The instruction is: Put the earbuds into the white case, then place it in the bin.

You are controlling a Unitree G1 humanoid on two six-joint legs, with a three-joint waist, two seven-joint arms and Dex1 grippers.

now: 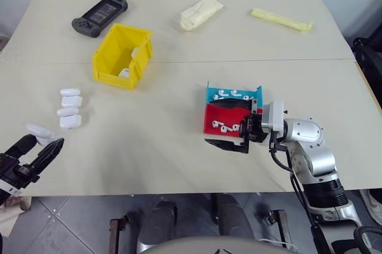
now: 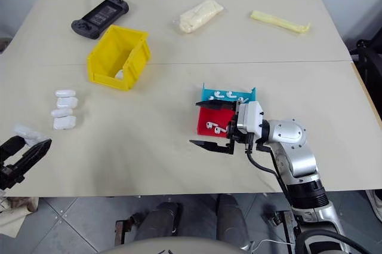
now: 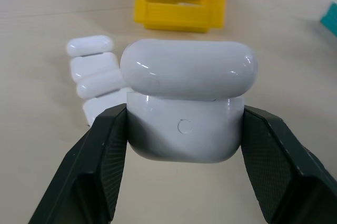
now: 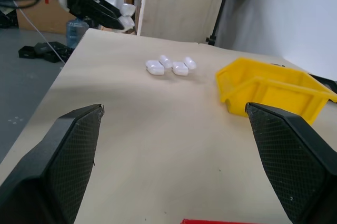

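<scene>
Left gripper [image 3: 184, 145]: your fingers clamp the white case [image 3: 187, 103] between them, lid wide open.
Left wrist view: beyond the fingertips you see two open spare cases [image 3: 95, 79], then the bin [image 3: 179, 10] with a case inside.
Right gripper [image 1: 230, 124]: fingers spread wide, empty, straddling the red tray [image 1: 218, 118].
Head views: earbuds [image 1: 219, 126] lie in the tray by your right fingers.

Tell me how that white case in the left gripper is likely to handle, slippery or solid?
The white case looks glossy and rounded, so it could slip or twist between the left gripper's fingers, which pinch only its lower sides. Its shell looks rigid, so it probably won't deform. The lid is already flipped wide open.
</scene>
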